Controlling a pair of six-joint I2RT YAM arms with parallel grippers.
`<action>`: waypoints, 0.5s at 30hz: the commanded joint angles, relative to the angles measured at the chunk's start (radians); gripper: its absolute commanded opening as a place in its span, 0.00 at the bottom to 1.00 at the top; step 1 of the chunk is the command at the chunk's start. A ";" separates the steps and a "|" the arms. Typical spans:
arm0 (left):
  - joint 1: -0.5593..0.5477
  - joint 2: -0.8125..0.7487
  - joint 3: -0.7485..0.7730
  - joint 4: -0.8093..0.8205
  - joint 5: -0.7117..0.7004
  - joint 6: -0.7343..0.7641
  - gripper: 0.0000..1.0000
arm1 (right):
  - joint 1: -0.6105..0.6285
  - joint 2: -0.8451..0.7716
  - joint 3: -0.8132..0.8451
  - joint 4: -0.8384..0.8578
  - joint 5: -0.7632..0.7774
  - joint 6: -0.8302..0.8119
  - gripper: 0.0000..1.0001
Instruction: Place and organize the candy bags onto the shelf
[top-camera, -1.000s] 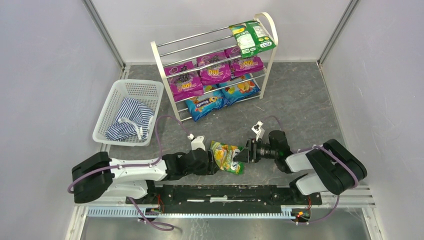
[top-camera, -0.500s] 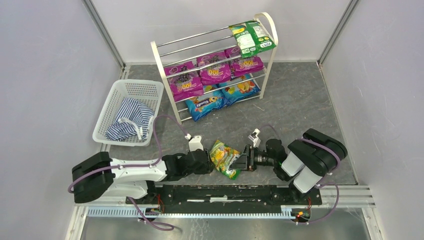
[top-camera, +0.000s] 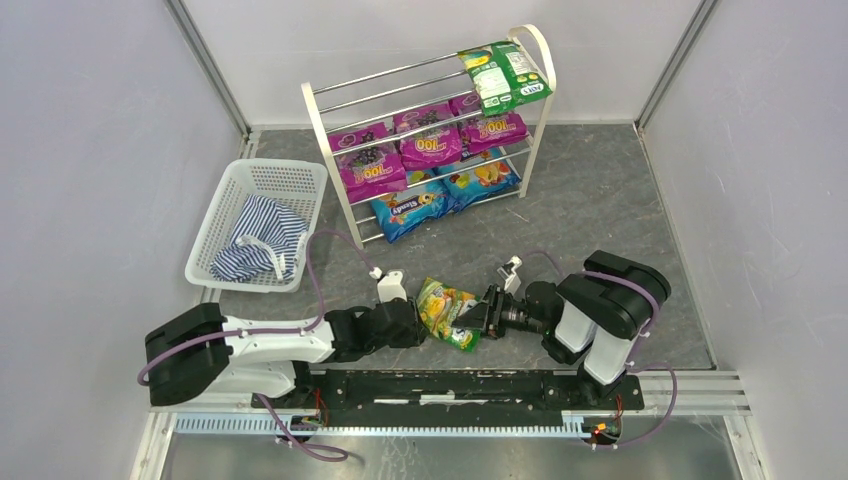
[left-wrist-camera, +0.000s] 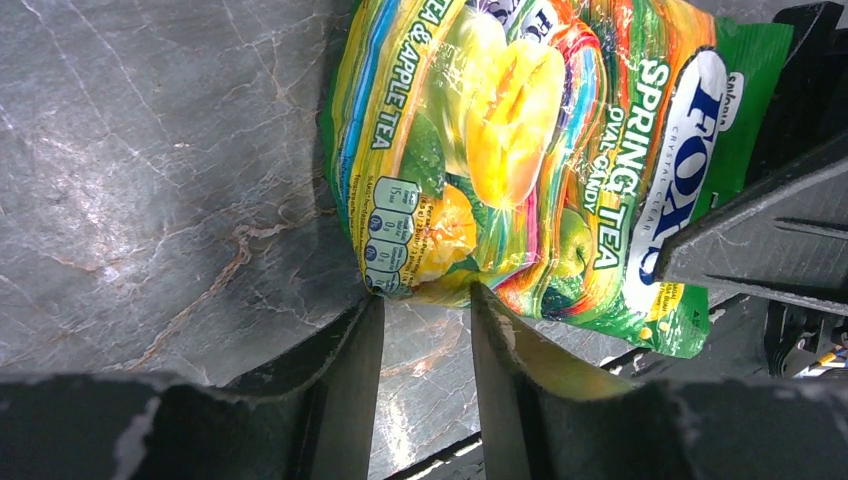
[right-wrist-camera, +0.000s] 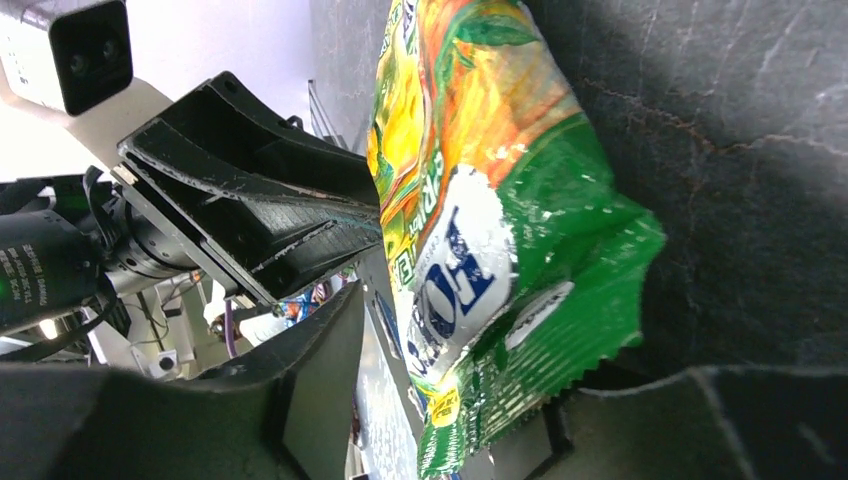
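A green-yellow FOX'S candy bag (top-camera: 446, 312) lies on the floor between my two grippers. My left gripper (top-camera: 418, 325) is part open at its bottom corner; in the left wrist view the fingers (left-wrist-camera: 425, 295) are apart at the bag's edge (left-wrist-camera: 520, 150). My right gripper (top-camera: 480, 317) is open, and the bag's green sealed end (right-wrist-camera: 530, 300) lies between its jaws (right-wrist-camera: 520, 340). The shelf (top-camera: 320, 130) at the back holds three magenta bags (top-camera: 430, 140), two blue bags (top-camera: 410, 210) and one green-yellow bag (top-camera: 503, 78) on top.
A white lattice basket (top-camera: 225, 215) with a blue-and-white striped cloth (top-camera: 262, 240) stands at the left, beside the shelf. The left half of the shelf's top tier (top-camera: 390, 85) is bare rods. Grey walls close in both sides.
My right arm has folded in and its gripper has moved left onto the bag's green end. The bag has shifted slightly left and turned. My left gripper has stayed put.
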 joint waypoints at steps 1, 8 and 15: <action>-0.002 -0.006 -0.015 -0.010 -0.007 -0.019 0.45 | 0.015 0.000 -0.009 0.101 0.049 0.015 0.46; -0.003 -0.133 0.015 -0.118 -0.038 0.002 0.58 | 0.015 -0.108 -0.046 0.025 0.076 -0.020 0.25; -0.001 -0.351 0.125 -0.342 -0.109 0.068 0.75 | 0.015 -0.318 -0.044 -0.268 0.122 -0.146 0.15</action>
